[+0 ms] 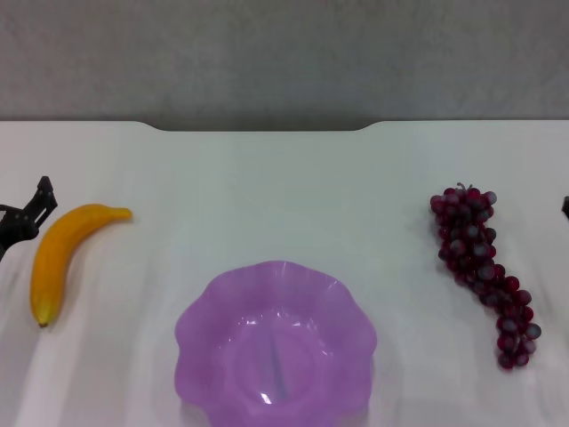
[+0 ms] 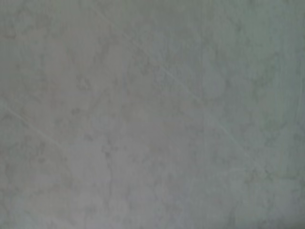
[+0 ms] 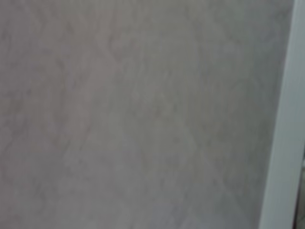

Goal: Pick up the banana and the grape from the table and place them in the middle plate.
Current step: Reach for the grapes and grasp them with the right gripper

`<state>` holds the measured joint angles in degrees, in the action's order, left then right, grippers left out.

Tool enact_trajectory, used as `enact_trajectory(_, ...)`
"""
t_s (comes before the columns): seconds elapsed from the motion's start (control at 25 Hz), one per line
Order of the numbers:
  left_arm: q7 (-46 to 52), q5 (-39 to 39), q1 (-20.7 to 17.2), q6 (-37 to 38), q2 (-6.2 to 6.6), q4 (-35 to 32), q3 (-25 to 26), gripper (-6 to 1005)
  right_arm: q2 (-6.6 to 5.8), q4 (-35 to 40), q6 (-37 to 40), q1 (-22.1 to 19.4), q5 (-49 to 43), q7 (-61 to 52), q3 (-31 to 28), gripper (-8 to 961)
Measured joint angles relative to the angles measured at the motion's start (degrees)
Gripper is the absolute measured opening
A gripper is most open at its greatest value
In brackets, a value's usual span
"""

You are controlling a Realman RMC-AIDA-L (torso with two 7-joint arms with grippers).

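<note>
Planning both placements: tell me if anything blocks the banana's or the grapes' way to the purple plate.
Nothing visible does. Bare white table separates the banana and the grape bunch from the empty purple plate. The left gripper sits beside the banana.

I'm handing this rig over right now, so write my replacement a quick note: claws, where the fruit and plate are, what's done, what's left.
Left claw: at the table's left edge, just beside the banana, holding nothing; it is open.
Right claw: only a dark sliver at the right edge; state unknown.
Banana: lying on the table, left of the plate.
Grapes: lying on the table, right of the plate.
Plate: front centre, empty.
Done: nothing placed yet.
Left: pick up the banana and the grapes and put both in the plate.
</note>
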<state>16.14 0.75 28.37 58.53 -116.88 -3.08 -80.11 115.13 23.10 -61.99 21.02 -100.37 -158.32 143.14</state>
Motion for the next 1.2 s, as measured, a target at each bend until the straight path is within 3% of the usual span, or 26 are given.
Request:
enact_trajectory(0.68,-0.24,0.04,0.02,-0.09,-0.02,0.08,-0.31,899,-0.41,-0.31,19.71,5.01,-4.89,0.34,0.35,891)
enact_trajectory(1.2,-0.35,0.04,0.02,-0.08,0.06,0.09,-0.37,899,-0.52,-1.17,30.17,9.86,-11.33,0.47,0.32,891)
